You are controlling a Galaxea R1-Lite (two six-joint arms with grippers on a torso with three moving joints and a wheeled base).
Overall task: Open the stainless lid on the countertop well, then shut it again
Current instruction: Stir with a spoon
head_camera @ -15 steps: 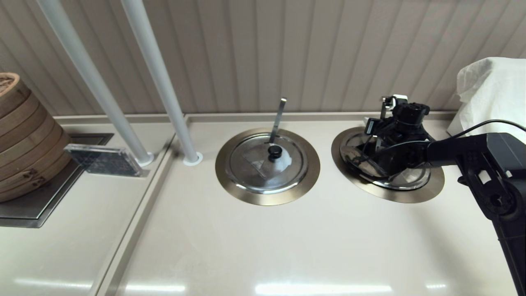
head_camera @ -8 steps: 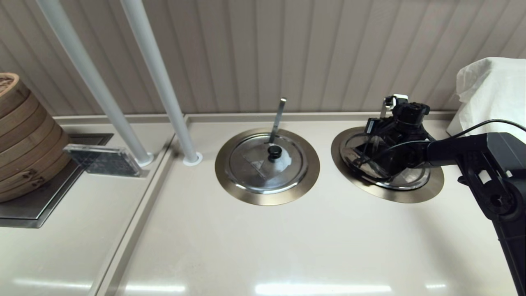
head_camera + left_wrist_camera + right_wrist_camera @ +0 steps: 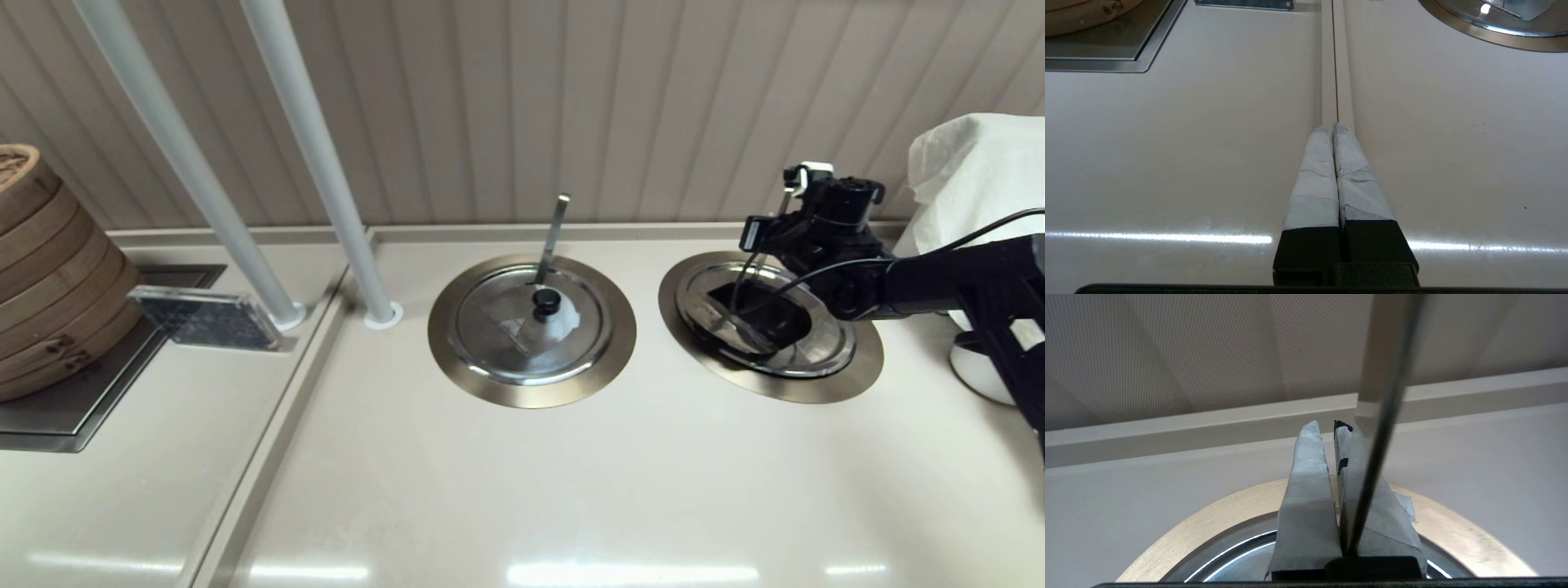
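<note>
The stainless lid (image 3: 820, 351) sits in the countertop well (image 3: 853, 380) on the right. Its wedge flap (image 3: 722, 322) is tipped up toward the left, baring a dark opening (image 3: 759, 314); the knob is hidden. My right gripper (image 3: 767, 233) hovers above the well's far side, pointing at the wall. In the right wrist view the right gripper (image 3: 1327, 426) has its jaws almost together, seemingly holding the steel utensil handle. The steel utensil handle (image 3: 1388, 355) crosses just in front of one finger. My left gripper (image 3: 1331, 126) is parked shut over the counter seam, outside the head view.
A twin well (image 3: 531, 392) whose lid has a whitish patch lies at centre, a utensil handle (image 3: 555, 233) rising from it. Two white poles (image 3: 318, 163) stand at the left, beside stacked bamboo steamers (image 3: 49, 269). A white cloth-covered object (image 3: 971, 188) is at the far right.
My right gripper has lifted off the lid and moved up and to the right, toward the wall. The dark opening under the raised flap now shows. The left arm has not moved.
</note>
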